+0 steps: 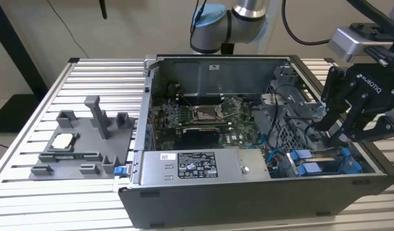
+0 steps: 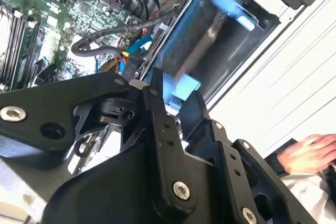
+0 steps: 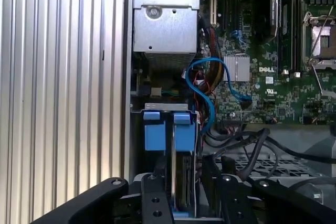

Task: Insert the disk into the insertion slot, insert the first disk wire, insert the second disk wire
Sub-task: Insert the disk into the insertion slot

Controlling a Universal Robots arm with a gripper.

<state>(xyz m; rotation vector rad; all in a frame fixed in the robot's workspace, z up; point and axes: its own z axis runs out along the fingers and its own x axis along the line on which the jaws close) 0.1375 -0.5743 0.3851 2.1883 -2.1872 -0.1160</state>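
The work stood at the first step, getting the disk (image 3: 182, 178) into the insertion slot (image 2: 237, 45). In the exterior view the arm reached down into the lower right corner of the open computer case (image 1: 248, 199), which lay on the slatted worktop (image 1: 20, 204).

The pincer (image 2: 178, 95) appeared to be part open above the bright blue carrier, holding no disk. In the second wrist view a blue tab showed beyond the two black fingertips (image 2: 156, 88). The disk stood on edge. In the first wrist view, its silver-grey side ran up the middle of the frame's lower half to the blue clips. It looked partly entered into the dark bay, though how deep it sat could not be told.

A blue cable (image 3: 211, 103) looped loose just beside the cage, in front of the motherboard (image 3: 294, 82), and black leads lay near the bay's mouth. Neither wire step seemed begun.

Seating the disk would call for keeping it square to the bay walls. It would also need a straight push along the slot, with those loose leads kept out of the way. A person's hand (image 2: 310, 153) rested at the lower right of the second wrist view, well apart from the case.
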